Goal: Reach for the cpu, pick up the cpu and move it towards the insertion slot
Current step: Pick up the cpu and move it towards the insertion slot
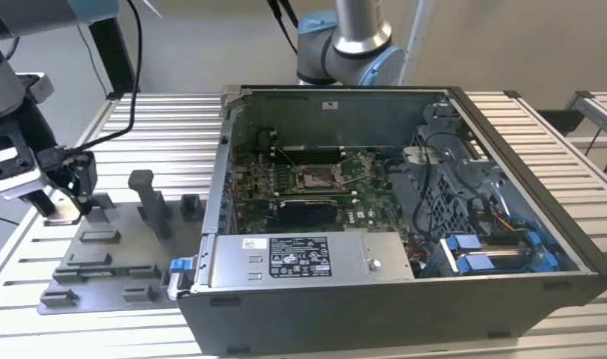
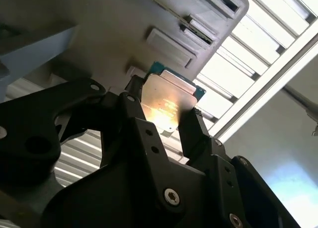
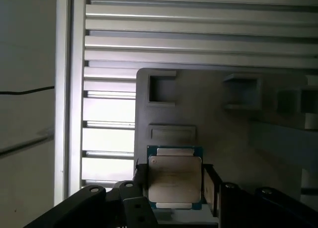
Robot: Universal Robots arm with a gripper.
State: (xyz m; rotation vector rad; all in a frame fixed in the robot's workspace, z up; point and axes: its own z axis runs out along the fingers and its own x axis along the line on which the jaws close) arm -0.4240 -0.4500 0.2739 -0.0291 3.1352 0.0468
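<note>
Far left of the exterior view, the gripper [image 1: 62, 212] sits low over the grey fixture plate [image 1: 104, 258]. In both wrist views its fingers [image 2: 194, 133] press on two opposite edges of the cpu [image 2: 171, 94], close over the plate's recesses, so I judge the pick-up to be the step in hand. Further right, inside the open computer case [image 1: 383, 299], the insertion slot [image 1: 314, 177] lies well apart. Reaching it calls for a lift clear of the fixture and over the case wall.
</note>
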